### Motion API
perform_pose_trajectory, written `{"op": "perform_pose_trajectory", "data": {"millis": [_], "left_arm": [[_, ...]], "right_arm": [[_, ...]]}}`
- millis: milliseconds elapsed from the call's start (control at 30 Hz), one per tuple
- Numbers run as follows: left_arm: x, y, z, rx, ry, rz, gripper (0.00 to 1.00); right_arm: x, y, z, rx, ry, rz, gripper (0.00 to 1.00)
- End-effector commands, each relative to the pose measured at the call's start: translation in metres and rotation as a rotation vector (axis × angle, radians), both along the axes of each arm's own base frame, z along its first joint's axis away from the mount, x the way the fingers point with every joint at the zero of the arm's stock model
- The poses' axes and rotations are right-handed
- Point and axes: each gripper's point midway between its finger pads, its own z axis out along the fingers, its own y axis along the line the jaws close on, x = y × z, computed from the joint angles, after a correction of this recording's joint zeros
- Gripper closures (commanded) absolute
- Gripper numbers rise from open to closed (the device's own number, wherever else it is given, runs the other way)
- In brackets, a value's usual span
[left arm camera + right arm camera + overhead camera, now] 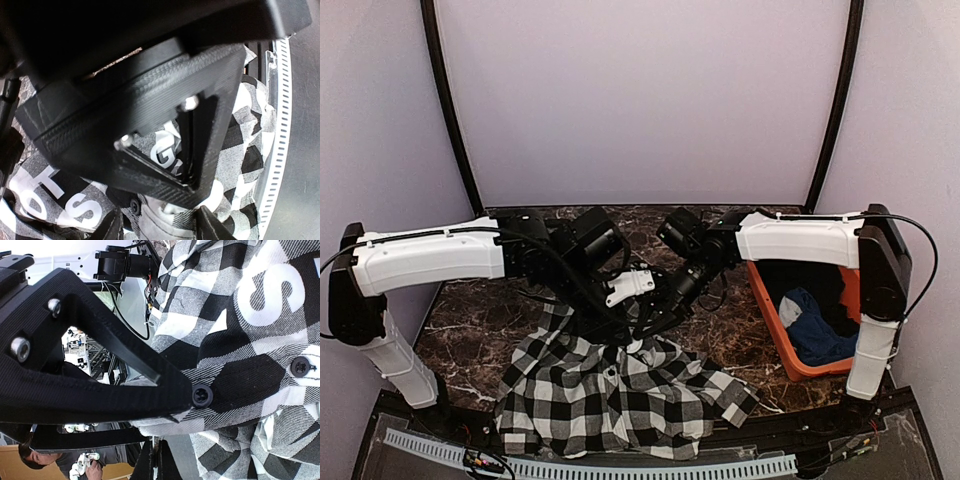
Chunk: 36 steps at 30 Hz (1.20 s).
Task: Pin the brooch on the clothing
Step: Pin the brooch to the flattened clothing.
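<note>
The black-and-white checked shirt (pixel 620 395) lies at the table's front, its upper edge raised toward both grippers. My left gripper (pixel 620 322) is part open around a thick pale fold of the shirt (pixel 240 145); its fingers (pixel 114 226) stand a little apart round the fold. My right gripper (pixel 652 318) is shut, and its fingers (pixel 150 462) press on a thin pale sliver that I take for the brooch, mostly hidden. It sits just under the shirt's white edge (pixel 165 426), near a black button (pixel 202 395). White lettering (pixel 80 207) shows on the cloth.
An orange bin (pixel 770 320) at the right holds a dark blue garment (pixel 815 330). Each gripper's black body fills much of the other's wrist view. A white ribbed strip (pixel 620 468) runs along the near edge. Dark marble tabletop (pixel 480 320) shows at the left.
</note>
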Motion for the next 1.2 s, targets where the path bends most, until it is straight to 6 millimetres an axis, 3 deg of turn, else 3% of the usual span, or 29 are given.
{"op": "perform_pose_trajectory", "data": {"millis": [0, 467, 800, 933, 1167], "left_arm": [[-0.005, 0.049, -0.045, 0.273, 0.041, 0.067, 0.49], [0.009, 0.066, -0.012, 0.235, -0.078, 0.138, 0.26], [0.013, 0.073, -0.012, 0.236, -0.103, 0.173, 0.17], [0.011, 0.075, -0.022, 0.245, -0.090, 0.184, 0.27], [0.013, 0.093, -0.033, 0.259, -0.090, 0.255, 0.62]], "right_arm": [[-0.013, 0.004, 0.074, 0.256, -0.052, 0.076, 1.00], [-0.010, 0.002, 0.063, 0.227, -0.062, 0.068, 1.00], [-0.010, -0.002, 0.054, 0.186, -0.083, 0.066, 1.00], [-0.009, -0.004, 0.047, 0.156, -0.095, 0.060, 1.00], [-0.015, -0.010, 0.051, 0.158, -0.093, 0.067, 0.99]]}}
